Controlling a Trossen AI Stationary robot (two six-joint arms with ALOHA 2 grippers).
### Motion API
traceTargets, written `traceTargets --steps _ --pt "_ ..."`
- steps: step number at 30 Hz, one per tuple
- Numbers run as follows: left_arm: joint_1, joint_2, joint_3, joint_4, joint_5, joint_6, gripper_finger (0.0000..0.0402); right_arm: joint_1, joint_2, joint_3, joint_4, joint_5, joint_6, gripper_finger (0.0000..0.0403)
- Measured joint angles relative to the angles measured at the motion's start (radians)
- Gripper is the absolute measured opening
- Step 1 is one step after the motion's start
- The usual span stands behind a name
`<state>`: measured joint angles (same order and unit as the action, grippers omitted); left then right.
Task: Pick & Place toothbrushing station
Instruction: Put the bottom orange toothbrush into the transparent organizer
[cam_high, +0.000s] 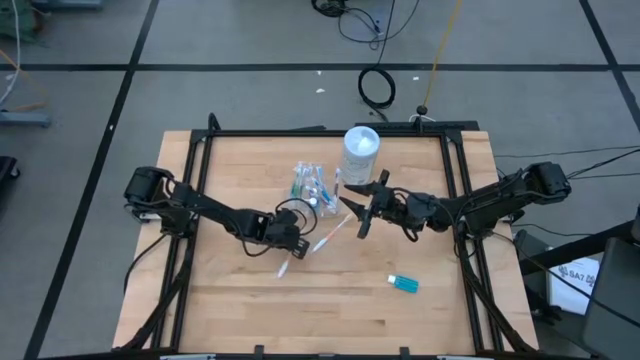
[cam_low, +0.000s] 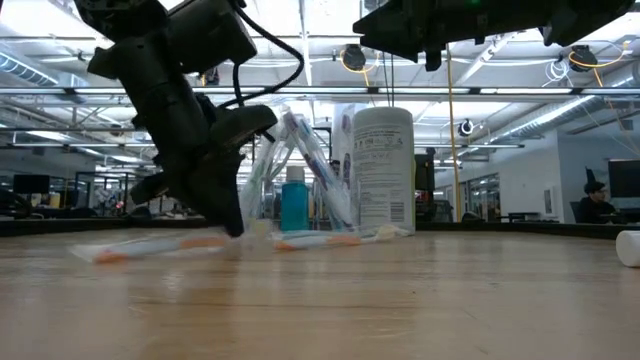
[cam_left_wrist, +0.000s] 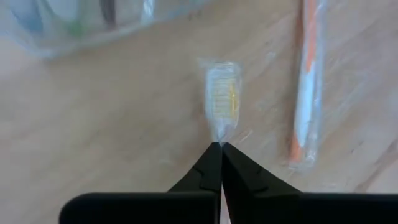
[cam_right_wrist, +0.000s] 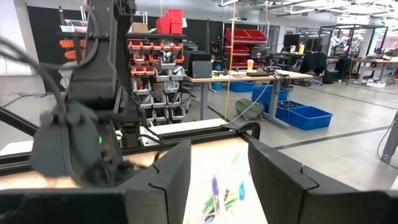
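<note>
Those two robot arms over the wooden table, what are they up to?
The left gripper is down on the table, shut on a wrapped toothbrush beside the clear cup that holds more brushes. The right gripper hangs open above the table near the white canister. A small blue tube lies apart.

Robot body: two dark jointed arms.
Matte black links, looped black cables along each; left gripper (cam_left_wrist: 221, 163) fingers are black, angular, tapering to thin tips.
</note>
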<state>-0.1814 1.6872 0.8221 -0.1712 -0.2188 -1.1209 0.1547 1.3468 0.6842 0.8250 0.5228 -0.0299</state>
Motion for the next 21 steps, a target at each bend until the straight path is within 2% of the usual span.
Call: traceTargets --steps 5,11,15,21 --pt "0.0 -0.074 0.0 -0.013 -0.052 0.076 0.0009 0.0 0.0 0.0 -0.014 0.0 0.0 0.0151" --pt "-0.004 -0.242 0.0 -0.009 -0.146 0.203 0.0008 0.004 0.0 0.0 -0.039 0.0 0.02 0.0151" --pt "-0.013 -0.346 0.001 -0.013 -0.268 0.278 0.0004 0.004 0.0 0.0 -0.048 0.0 0.03 0.0151" --pt "-0.023 -0.45 0.001 0.035 -0.511 0.423 0.0004 0.008 0.0 0.0 -0.072 -0.003 0.035 0.0151"
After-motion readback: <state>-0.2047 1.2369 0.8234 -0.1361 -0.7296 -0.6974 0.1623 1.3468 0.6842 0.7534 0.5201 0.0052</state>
